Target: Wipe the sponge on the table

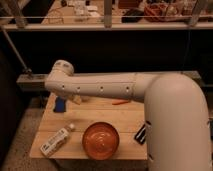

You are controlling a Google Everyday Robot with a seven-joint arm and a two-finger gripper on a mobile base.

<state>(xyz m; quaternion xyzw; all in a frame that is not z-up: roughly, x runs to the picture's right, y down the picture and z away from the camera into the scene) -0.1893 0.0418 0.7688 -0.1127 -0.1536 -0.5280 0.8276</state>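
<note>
Overhead view of the wiping task. The sponge (pixel 60 105) lies on the table (pixel 100 114) near its far left corner, its upper part hidden by the robot's arm (pixel 100 86), which reaches across the far edge from the right. Just right of the sponge, the gripper (pixel 74 98) shows only as a pale piece below the arm (most of it is covered). We read its fingers as released, clasping nothing. We judge the arm is held low and long so that the gripper can work beside the sponge. This fits a reach toward the sponge.

At the middle of the near edge stands an orange bowl (pixel 101 140). A white bottle (pixel 55 141) lies by the near left corner, well apart from the sponge.
</note>
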